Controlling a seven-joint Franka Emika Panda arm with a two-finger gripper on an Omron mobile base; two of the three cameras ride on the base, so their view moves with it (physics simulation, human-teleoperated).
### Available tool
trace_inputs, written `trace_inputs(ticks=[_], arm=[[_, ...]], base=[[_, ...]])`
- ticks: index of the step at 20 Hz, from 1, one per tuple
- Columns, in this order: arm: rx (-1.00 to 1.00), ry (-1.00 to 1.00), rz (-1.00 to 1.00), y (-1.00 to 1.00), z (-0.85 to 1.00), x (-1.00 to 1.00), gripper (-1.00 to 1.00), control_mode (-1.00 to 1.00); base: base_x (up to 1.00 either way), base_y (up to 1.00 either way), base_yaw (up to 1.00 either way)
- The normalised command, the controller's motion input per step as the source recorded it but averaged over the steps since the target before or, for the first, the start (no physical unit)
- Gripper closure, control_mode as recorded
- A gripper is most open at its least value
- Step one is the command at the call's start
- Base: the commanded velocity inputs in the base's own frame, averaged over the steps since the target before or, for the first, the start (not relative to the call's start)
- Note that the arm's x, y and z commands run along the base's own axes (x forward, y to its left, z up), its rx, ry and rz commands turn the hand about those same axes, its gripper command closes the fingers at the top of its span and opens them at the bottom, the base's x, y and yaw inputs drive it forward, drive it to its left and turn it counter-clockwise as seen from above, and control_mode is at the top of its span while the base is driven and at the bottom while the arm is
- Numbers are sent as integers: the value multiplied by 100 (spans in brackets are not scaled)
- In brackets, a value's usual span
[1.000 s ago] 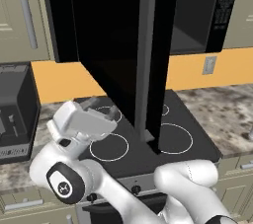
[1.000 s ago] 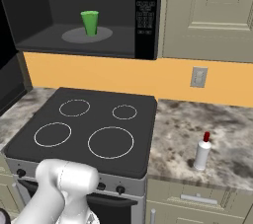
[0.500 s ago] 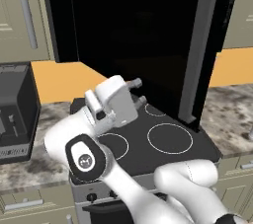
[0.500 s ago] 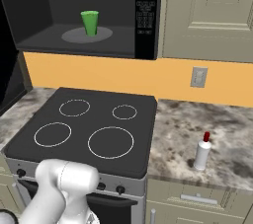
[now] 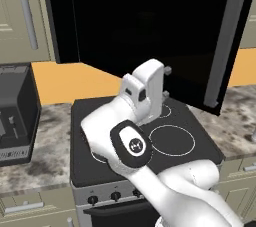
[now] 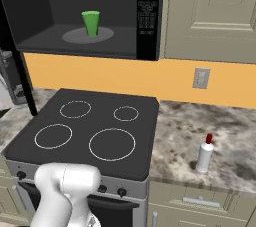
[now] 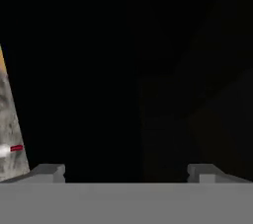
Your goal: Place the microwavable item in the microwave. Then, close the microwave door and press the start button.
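The microwavable item, a small green cup (image 6: 91,22), stands upright on the grey turntable (image 6: 82,35) inside the open microwave (image 6: 75,11). The keypad strip (image 6: 147,11) runs down the oven's right side. The microwave door (image 5: 150,26) is a wide black panel swung partway out over the stove, with its grey bar handle (image 5: 226,46) at its right edge. My gripper (image 5: 166,82) is open just in front of the door's lower part, with nothing between its fingers. In the hand view the gripper (image 7: 126,173) faces the dark door panel (image 7: 148,70) from close up.
A black stove top (image 6: 85,131) with several ring burners lies under the microwave. A slim white bottle with a red cap (image 6: 205,153) stands on the speckled counter (image 6: 230,141) to the right. A dark appliance (image 5: 15,116) sits on the left counter. Beige cabinets (image 6: 215,11) flank the oven.
The door has swung from edge-on toward the oven, its handle moving right in the left base view. My hand has risen and moved right with it. The cup has not moved.
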Motion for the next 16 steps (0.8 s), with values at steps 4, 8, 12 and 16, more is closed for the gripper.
trace_inputs(ticks=[4,8,12,16], arm=[[0,34,28,-53,0,45,-100,-100],[0,39,26,-32,0,59,-100,-100],[-1,45,24,-9,1,71,-100,-100],[-2,46,20,0,12,76,-100,-100]], base=[[0,0,0],[0,0,0],[0,0,0],[0,0,0]])
